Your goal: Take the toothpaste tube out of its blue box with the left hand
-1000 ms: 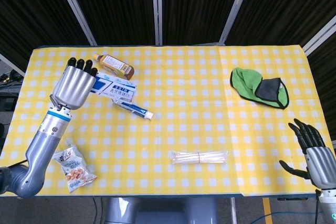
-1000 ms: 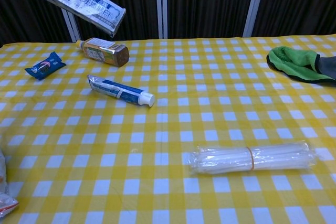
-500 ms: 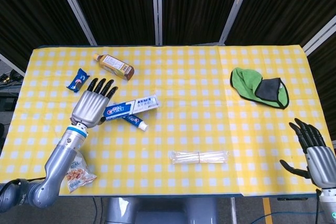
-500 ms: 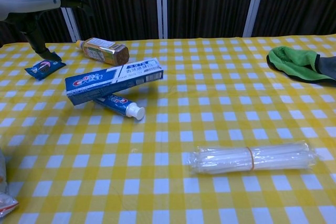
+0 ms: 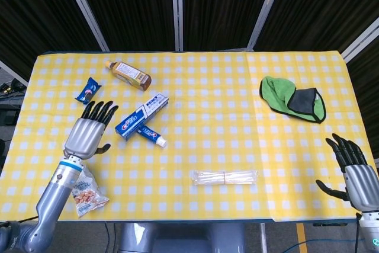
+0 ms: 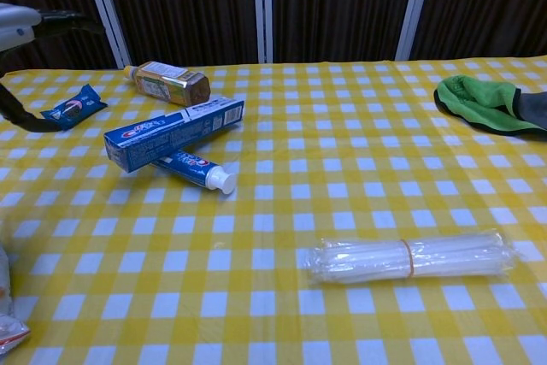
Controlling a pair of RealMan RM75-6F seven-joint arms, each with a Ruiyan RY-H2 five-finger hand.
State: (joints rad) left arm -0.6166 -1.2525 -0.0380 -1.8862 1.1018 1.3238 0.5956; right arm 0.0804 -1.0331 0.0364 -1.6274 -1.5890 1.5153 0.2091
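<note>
The blue toothpaste box (image 5: pixel 141 117) (image 6: pixel 173 132) lies on the yellow checked table, slanting across the toothpaste tube (image 5: pixel 150 135) (image 6: pixel 201 170). The tube is outside the box, its white cap pointing toward the front right. My left hand (image 5: pixel 89 135) hovers left of the box, fingers apart and holding nothing; in the chest view only its edge (image 6: pixel 21 27) shows at the far left. My right hand (image 5: pixel 355 173) stays open at the table's front right corner, empty.
An amber bottle (image 5: pixel 128 74) (image 6: pixel 166 82) lies behind the box. A blue snack packet (image 5: pixel 88 89) (image 6: pixel 73 107) sits at the back left, a peanut bag (image 5: pixel 84 189) at the front left. A wrapped bundle of sticks (image 5: pixel 224 177) (image 6: pixel 408 256) lies front centre, a green cloth (image 5: pixel 292 98) at right.
The left hand let go of the box and moved lower and toward the front. The box dropped from the air onto the tube and settled at a slant.
</note>
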